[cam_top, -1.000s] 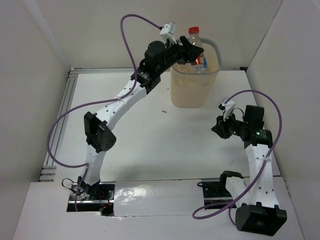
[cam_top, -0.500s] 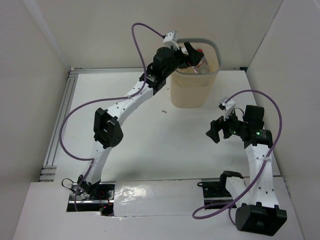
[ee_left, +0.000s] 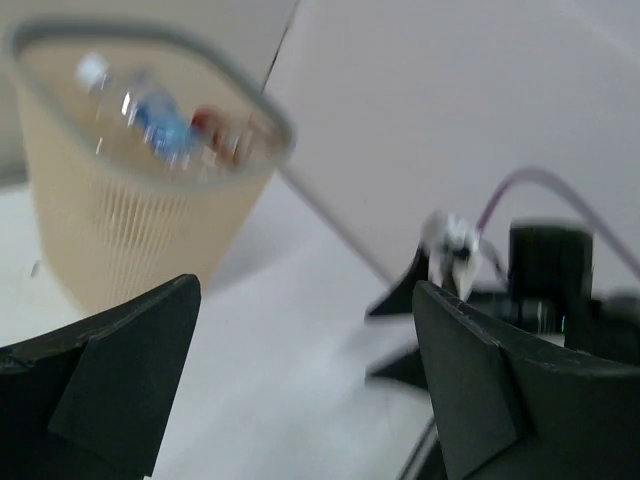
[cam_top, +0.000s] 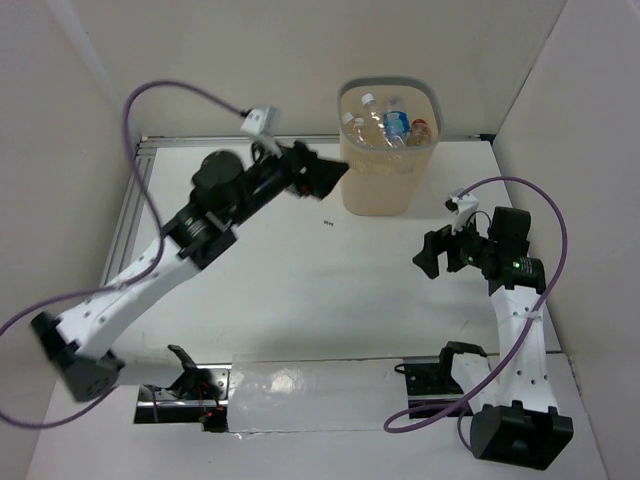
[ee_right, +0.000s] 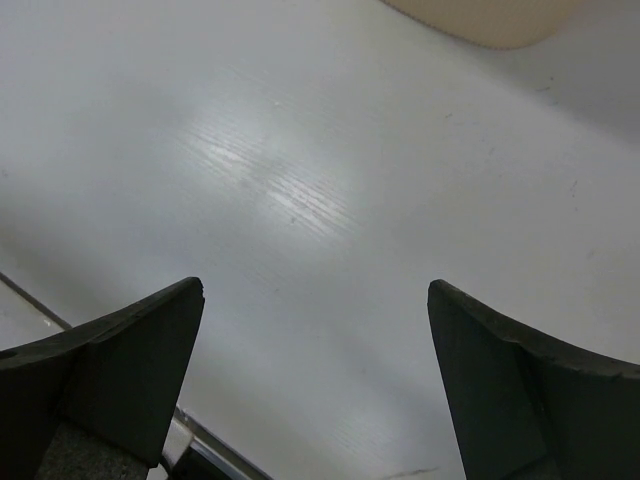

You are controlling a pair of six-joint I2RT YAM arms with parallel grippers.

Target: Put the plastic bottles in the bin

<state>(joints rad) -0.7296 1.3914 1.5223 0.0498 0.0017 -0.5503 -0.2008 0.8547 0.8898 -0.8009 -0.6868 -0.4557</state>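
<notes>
My left gripper [cam_top: 332, 176] stands with jaws wide apart, holding nothing, close beside the bin [cam_top: 378, 192]. My right gripper [cam_top: 432, 256] is spread too, empty, above the table [cam_top: 300, 285]. The plastic bottles [cam_top: 386, 124] lie inside the bin; one blue label shows, its writing too small to read.

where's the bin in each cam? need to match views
Top external: the bin upper centre, by the back wall, bottles inside.
Left wrist: bin upper left, blurred.
Right wrist: only a beige sliver at the top edge, right of centre, likely its base.
Shared landmark: the white table under it.
</notes>
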